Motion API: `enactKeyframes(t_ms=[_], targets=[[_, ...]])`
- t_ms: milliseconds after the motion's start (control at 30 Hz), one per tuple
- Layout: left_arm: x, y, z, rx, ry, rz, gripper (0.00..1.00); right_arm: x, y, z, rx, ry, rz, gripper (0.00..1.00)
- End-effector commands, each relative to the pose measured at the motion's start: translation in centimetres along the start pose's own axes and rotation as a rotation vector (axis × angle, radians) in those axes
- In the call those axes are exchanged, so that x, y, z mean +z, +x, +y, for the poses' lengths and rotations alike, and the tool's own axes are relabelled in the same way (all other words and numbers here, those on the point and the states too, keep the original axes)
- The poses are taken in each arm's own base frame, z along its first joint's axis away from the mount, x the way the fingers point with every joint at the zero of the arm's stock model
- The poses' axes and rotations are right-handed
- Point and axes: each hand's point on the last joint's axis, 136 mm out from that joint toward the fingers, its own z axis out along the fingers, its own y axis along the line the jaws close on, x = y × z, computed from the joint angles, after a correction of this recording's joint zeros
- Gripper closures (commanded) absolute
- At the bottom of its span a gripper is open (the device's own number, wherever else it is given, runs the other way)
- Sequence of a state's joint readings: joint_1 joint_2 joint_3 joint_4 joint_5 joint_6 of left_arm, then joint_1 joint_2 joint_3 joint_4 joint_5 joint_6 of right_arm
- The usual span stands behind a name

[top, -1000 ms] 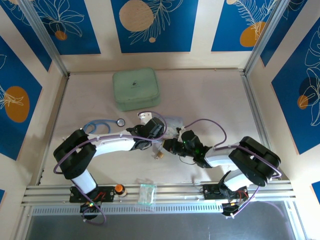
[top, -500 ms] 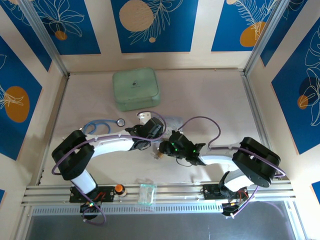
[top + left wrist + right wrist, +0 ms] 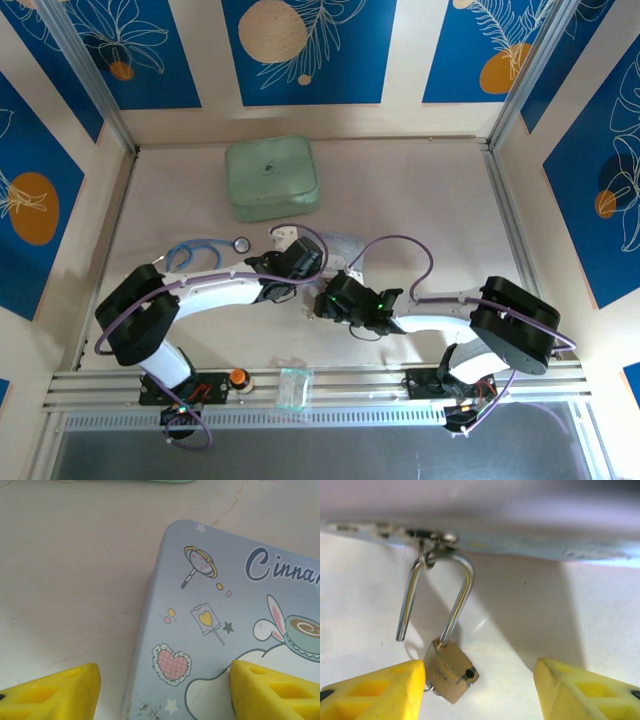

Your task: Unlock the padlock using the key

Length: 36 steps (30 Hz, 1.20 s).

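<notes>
Now seeing the padlock lying on the pale table, its brass body low in the right wrist view. Noting the silvery shackle standing swung out of it: one leg seated in the body, the other hanging free beside it, the bend hooking through a small metal loop at the edge of the tin. Finding the right gripper hovering with its yellow fingers spread wide, pinching nothing, the brass body sitting just beside one of them. Finding the left gripper spread as well, one finger hanging over the tin's cartoon-printed lid, the other over bare table beside it, gripping nothing. From above, seeing both grippers meeting near the middle of the table, a pale green case lying well behind them, a stethoscope lying to the left, and a small orange-capped bottle and a small clear bag sitting on the near rail.
</notes>
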<state>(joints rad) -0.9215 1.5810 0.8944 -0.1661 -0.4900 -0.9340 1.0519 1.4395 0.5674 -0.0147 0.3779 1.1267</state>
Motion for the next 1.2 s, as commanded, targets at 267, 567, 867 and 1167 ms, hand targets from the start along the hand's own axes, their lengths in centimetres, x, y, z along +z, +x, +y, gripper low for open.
enactKeyframes(t_ms=[267,567,867,1167], targets=[[-2.1,0.1,2.1,0.117,-0.058,0.09,0.16,0.7,5.0,-3.8,-0.062,0.219,0.225,0.37],[-1.3,-1.3,3.0,0.128,-0.094,0.085,0.14,0.8,5.1,-2.5,-0.111,0.243,0.223,0.32],[0.3,-1.7,3.6,0.141,-0.117,0.095,0.08,2.2,5.2,-1.1,-0.158,0.258,0.247,0.34],[1.3,-1.3,3.5,0.161,-0.129,0.107,0.08,2.5,6.9,-3.0,-0.124,0.277,0.306,0.6]])
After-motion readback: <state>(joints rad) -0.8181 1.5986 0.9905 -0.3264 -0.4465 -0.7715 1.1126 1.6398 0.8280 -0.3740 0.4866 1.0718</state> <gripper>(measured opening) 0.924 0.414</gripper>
